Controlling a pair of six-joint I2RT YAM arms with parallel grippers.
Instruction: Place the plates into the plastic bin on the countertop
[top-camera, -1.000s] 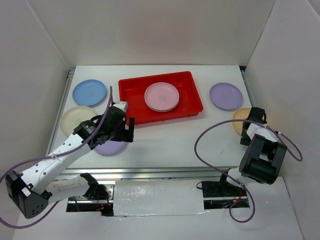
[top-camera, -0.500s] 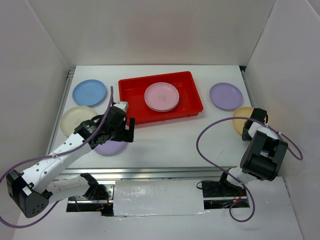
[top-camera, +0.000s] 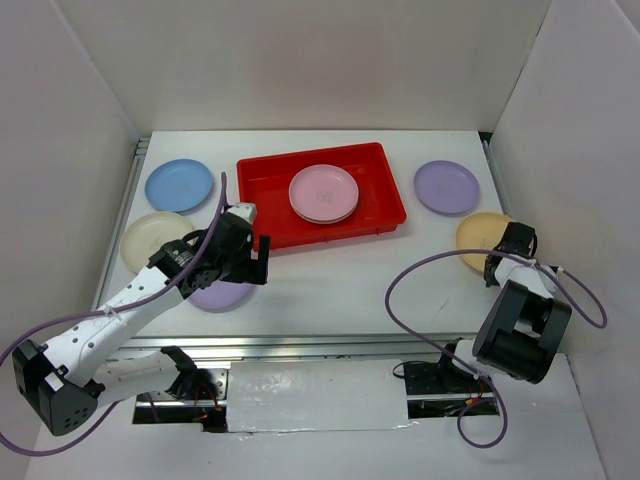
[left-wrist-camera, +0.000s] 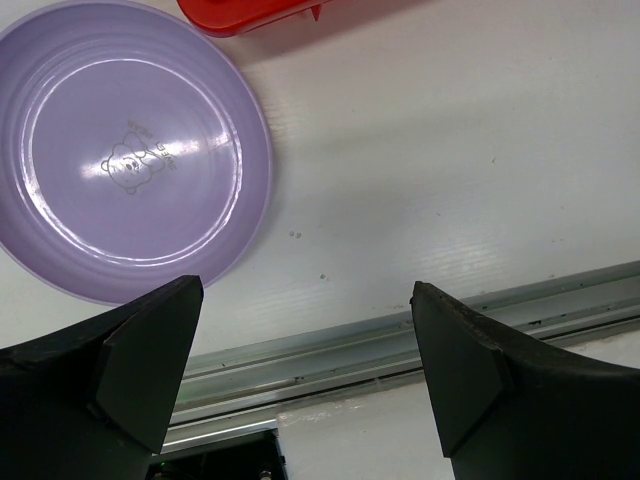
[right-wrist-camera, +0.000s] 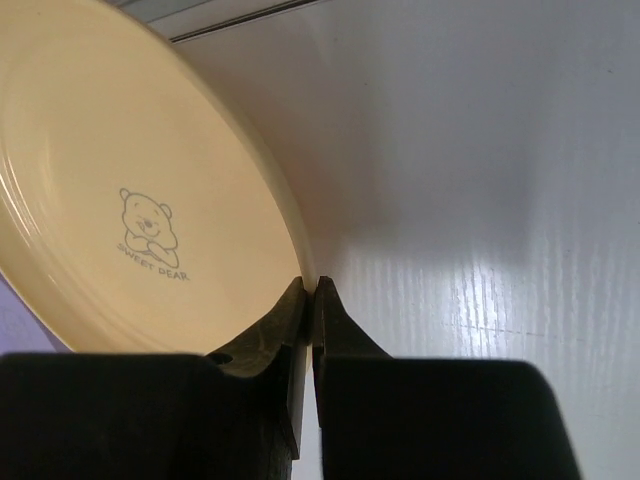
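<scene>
The red plastic bin (top-camera: 262, 200) sits at the back middle of the white countertop (top-camera: 340, 280). In it lies a pink plate (top-camera: 323, 192). My right gripper (top-camera: 497, 260) (right-wrist-camera: 310, 286) is shut on the rim of a yellow plate (top-camera: 478, 236) (right-wrist-camera: 130, 200) by the right wall. My left gripper (top-camera: 243, 272) (left-wrist-camera: 305, 290) hangs open over the countertop beside a purple plate (top-camera: 212, 296) (left-wrist-camera: 130, 150), holding nothing. A corner of the bin (left-wrist-camera: 250, 12) shows at the top of the left wrist view.
A blue plate (top-camera: 179, 185) and a cream plate (top-camera: 148, 238) lie at the left. A second purple plate (top-camera: 446, 186) lies right of the bin, close to the yellow one. White walls stand on three sides, and a metal rail (top-camera: 330, 345) (left-wrist-camera: 400, 340) runs along the near edge.
My right gripper closed onto the yellow plate's rim and the plate shifted slightly left. The right purple plate slid a little away. The left arm stayed still.
</scene>
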